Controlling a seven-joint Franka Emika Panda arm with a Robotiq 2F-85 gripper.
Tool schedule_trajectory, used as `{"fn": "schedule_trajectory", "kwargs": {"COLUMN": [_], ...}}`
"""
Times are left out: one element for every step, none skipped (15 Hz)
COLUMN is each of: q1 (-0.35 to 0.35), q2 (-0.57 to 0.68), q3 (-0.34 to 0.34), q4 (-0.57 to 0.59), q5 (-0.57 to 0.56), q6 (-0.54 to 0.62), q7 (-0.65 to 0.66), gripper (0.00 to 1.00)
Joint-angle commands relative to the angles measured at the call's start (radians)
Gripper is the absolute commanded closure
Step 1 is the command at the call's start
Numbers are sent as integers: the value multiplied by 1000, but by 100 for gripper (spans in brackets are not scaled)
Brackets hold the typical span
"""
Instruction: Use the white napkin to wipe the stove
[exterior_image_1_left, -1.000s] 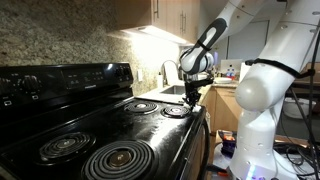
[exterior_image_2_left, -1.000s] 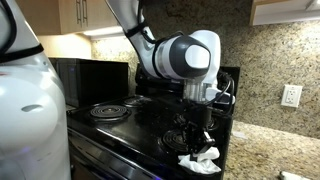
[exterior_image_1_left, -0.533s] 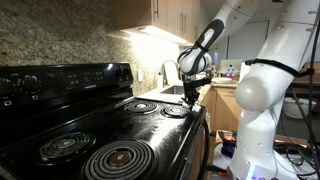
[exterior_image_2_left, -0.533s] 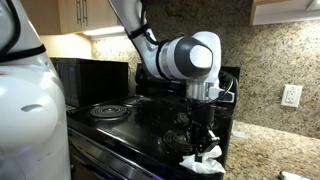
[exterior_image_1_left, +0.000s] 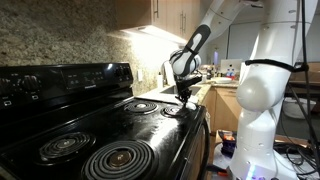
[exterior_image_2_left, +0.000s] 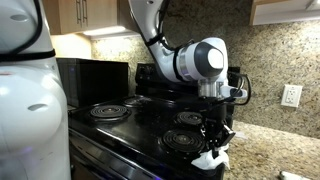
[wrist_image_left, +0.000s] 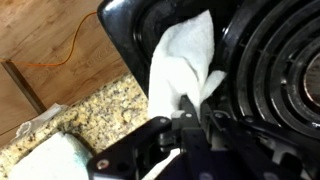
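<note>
The stove is a glossy black range with four coil burners and a raised control panel; it shows in both exterior views. The white napkin lies on the stove's corner beside a burner coil, also visible as a small white wad at the stove's edge. My gripper is shut on the napkin and presses it down on the stove top. In an exterior view the gripper is low over the far burner. The fingertips are partly hidden by the napkin.
A granite counter borders the stove, with another white cloth lying on it. A sink faucet stands beyond the stove. A wall outlet is on the granite backsplash. A microwave sits beside the stove.
The gripper has moved across the stove toward its corner and edge, dragging the napkin with it. The arm has shifted in both exterior views.
</note>
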Motion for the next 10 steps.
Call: {"fn": "schedule_trajectory", "kwargs": {"q1": [39, 52, 63, 74, 84, 93, 103, 112, 123, 131], "q2": [160, 178, 194, 215, 230, 246, 263, 279, 293, 309], "q3": [5, 7, 9, 9, 11, 11, 13, 14, 16, 17], "q4": [81, 102, 124, 152, 176, 200, 220, 238, 256, 273], "q5": [-3, 2, 2, 6, 4, 5, 8, 8, 12, 13], "q6": [68, 69, 67, 66, 64, 61, 59, 59, 54, 54], "q7": [-2, -2, -1, -3, -2, -5, 0, -2, -3, -6], "gripper": [91, 91, 91, 91, 91, 91, 91, 91, 91, 91]}}
